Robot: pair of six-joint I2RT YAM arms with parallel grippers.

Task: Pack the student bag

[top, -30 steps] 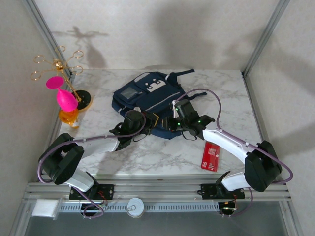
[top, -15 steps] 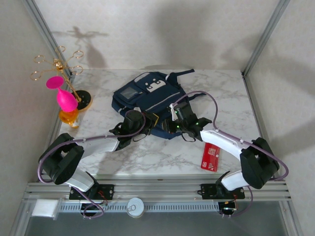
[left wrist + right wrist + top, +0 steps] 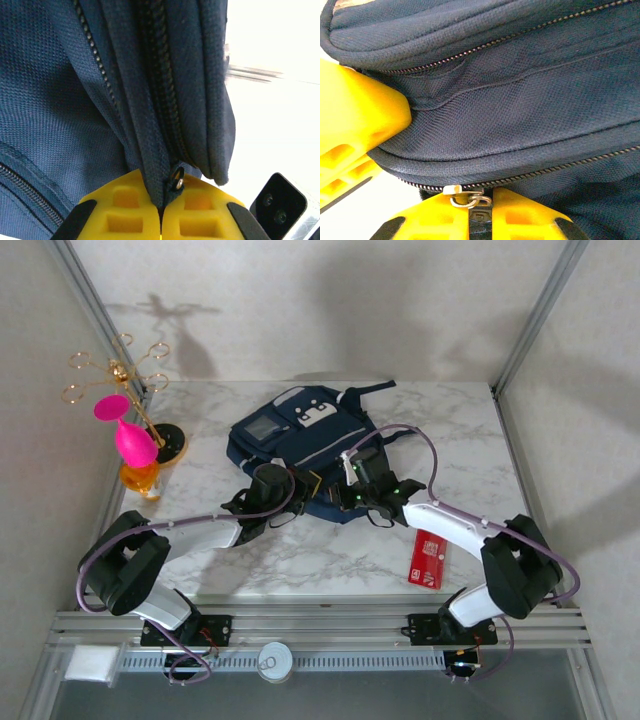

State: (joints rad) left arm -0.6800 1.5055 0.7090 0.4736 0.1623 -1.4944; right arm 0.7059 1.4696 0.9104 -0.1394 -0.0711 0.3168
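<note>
- The student bag (image 3: 300,440) lies flat in the middle of the desk (image 3: 470,430). Its long axis runs roughly from 12 to 6 o'clock, with the patched top at the far end and the bottom edge toward my bases.
- Both of my tools meet at that bottom edge, at about 6 o'clock on the bag. The left tool (image 3: 303,483) comes in from 8 o'clock and the right tool (image 3: 350,488) from 4 o'clock, so they sit close together.
- My left tool (image 3: 161,200) is clenched on a fold of the navy fabric, right where a zip line runs down into the yellow fingers (image 3: 125,207). A small metal ring (image 3: 177,179) sits just at the pinch.
- My right tool (image 3: 480,215) is clenched on the zip pull (image 3: 469,196). The silver loop sits at the fingertips and the dark tab passes down between them.
- What matters for the next move is that the zip track (image 3: 570,165) leads off from the pull toward 3 o'clock in the right wrist view, away from my left tool's yellow fingers (image 3: 355,125) at 9 o'clock.
- I judge this to be the opening step. The left tool anchors the cloth while the right tool draws the pull along the track.
- I cannot tell how far the zip is already parted.
- A red booklet (image 3: 428,558) lies at 4 o'clock, near the desk's front edge and well apart from the bag.
</note>
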